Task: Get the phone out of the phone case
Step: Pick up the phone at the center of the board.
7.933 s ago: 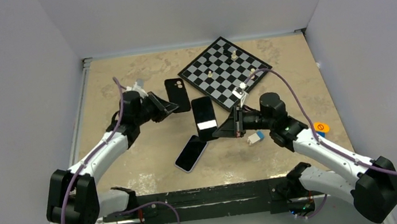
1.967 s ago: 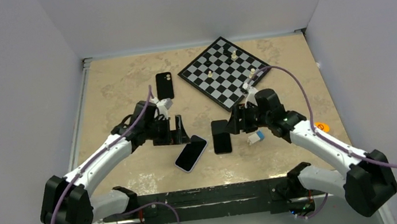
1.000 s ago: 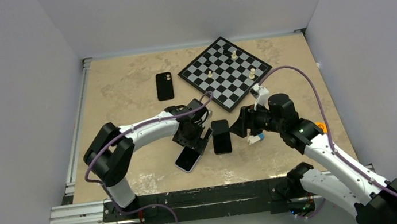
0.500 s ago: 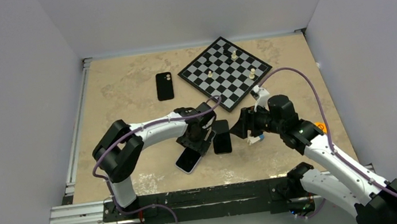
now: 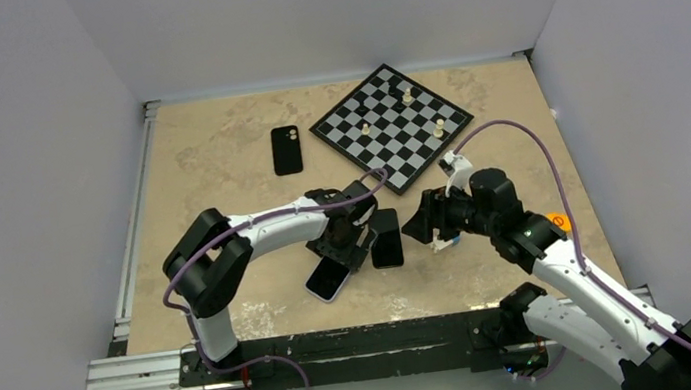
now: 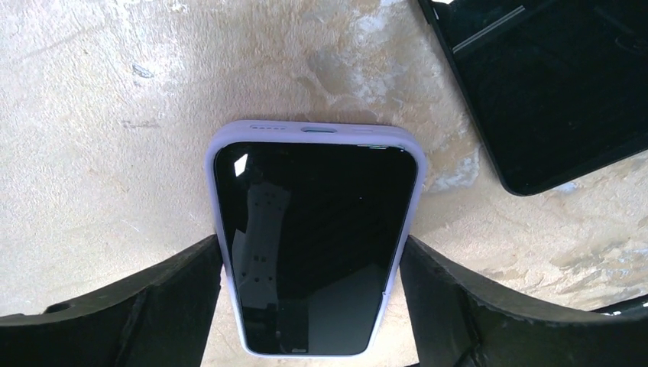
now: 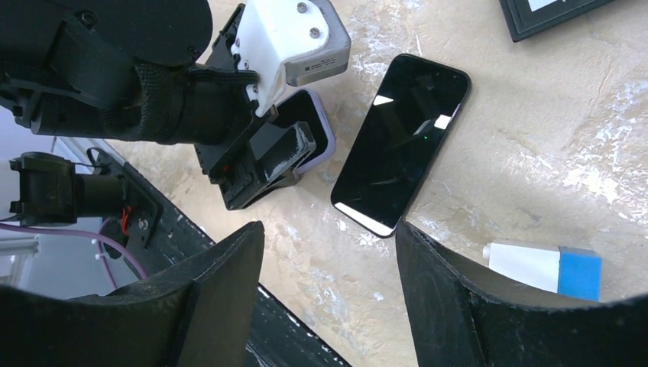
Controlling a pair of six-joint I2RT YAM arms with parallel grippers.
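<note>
- Pale grey walls box in a mottled beige stone worktop (image 5: pixel 213 142). The work sits close to the middle of its near edge, so a hard shove there could, I judge, send something sliding off that edge.
- Towards the far right corner lies a black-and-white chessboard (image 5: pixel 394 146) with a few pale chess pieces (image 5: pixel 406 96) on it. Its near corner is close to the grippers and at some risk.
- The left gripper (image 6: pixel 312 264) has its jaws spread wide astride the cased phone, with a finger (image 6: pixel 183 298) close against each long side. I cannot tell whether they are pressing.
  - Clamping those sides would likely pinch case and phone together, so a lift would raise both without parting them.
  - The soft rim could also squirm out of the grip.
- The right gripper (image 7: pixel 328 237) hovers with its jaws apart and nothing between them, just beside the left wrist. Moving in to help, it could strike that wrist.
- A bare black slab phone (image 7: pixel 403 143) lies flat just beside the cased one. A sweep by either arm could knock it, or the right arm could pick it by mistake.
- Of the containers, the lilac silicone phone case (image 6: pixel 313 131) holds the black-screened phone (image 6: pixel 317 237) face up and seated to the rim, so the task is not yet done.
- A black phone case (image 5: pixel 286 149) lies camera side up nearer the far edge, left of the chessboard. What it holds cannot be told.
- A small white-and-blue block (image 7: pixel 544 267) lies near the bare phone, towards the right edge. An orange disc (image 5: pixel 557 221) lies beyond it.
</note>
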